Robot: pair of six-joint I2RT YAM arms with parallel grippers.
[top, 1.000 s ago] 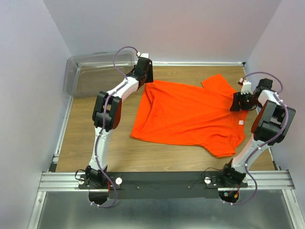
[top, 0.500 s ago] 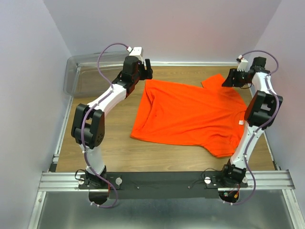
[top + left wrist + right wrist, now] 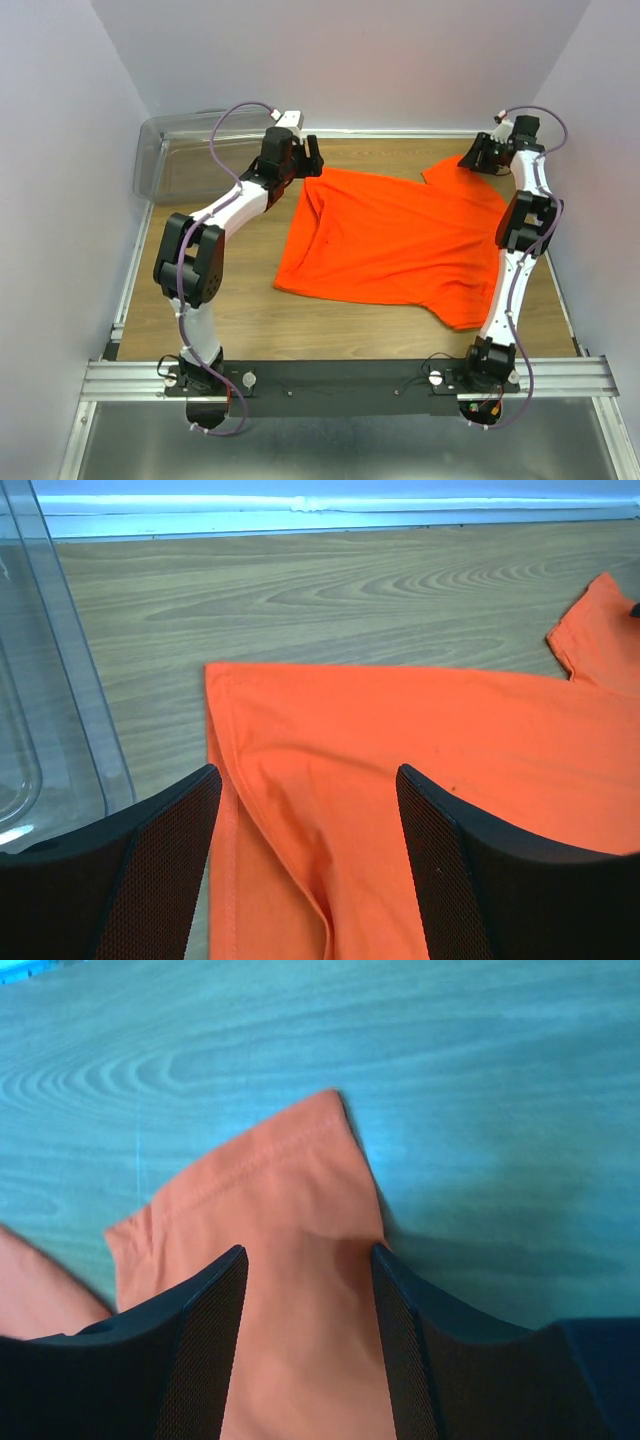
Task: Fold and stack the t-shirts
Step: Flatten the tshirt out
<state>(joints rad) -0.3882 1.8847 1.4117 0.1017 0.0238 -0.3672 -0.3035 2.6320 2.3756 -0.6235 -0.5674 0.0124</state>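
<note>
One bright orange t-shirt point(image 3: 400, 245) lies spread flat on the wooden table point(image 3: 230, 290). My left gripper point(image 3: 309, 160) is open over the shirt's far left corner; in the left wrist view that corner point(image 3: 330, 770) lies between my fingers point(image 3: 170, 860). My right gripper point(image 3: 470, 160) is open over the far right sleeve point(image 3: 452, 170); in the right wrist view the sleeve point(image 3: 290, 1260) runs between the two pads point(image 3: 200, 1350). Neither gripper holds fabric. A small white tag point(image 3: 506, 257) shows near the shirt's right edge.
A clear plastic bin point(image 3: 195, 155) stands at the back left, and its wall shows in the left wrist view point(image 3: 60, 680). The back wall edge point(image 3: 420, 132) runs close behind both grippers. Bare wood lies left of and in front of the shirt.
Both arms have reached toward the back. The left gripper settled at the shirt's far left corner; the right gripper swung from the shirt's right edge to the far sleeve. The shirt has not moved.
</note>
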